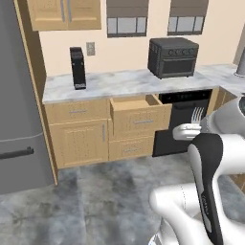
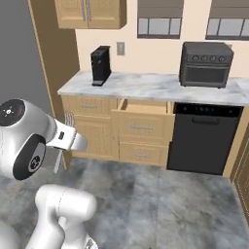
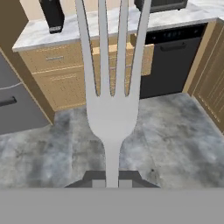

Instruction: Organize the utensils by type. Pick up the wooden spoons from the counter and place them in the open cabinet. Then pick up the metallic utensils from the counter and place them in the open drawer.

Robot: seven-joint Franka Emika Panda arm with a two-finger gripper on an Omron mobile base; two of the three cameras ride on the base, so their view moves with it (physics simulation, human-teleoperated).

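Right up against my hand cam is the fork [image 3: 112, 109], four tines pointing up and away, its silver handle running down into my end effector [image 3: 112, 183], which is clamped tight on it. From the left base cam you can see the tines [image 1: 196, 115] sticking up just past my wrist, out in the air above the grey floor [image 1: 105, 191], well short of the cabinets.

Ahead of me the open drawer [image 1: 139, 115] is pulled out under the marbled worktop [image 1: 124, 82], plain tan inside as far as I can see. Next to it on the right sits a black dishwasher [image 2: 203, 138]. On the worktop there's a black coffee machine [image 2: 100, 65] toward the left and a dark toaster oven [image 2: 205, 63] toward the right. Up top left is a light-wood wall cabinet [image 2: 90, 13], doors looking shut from here.
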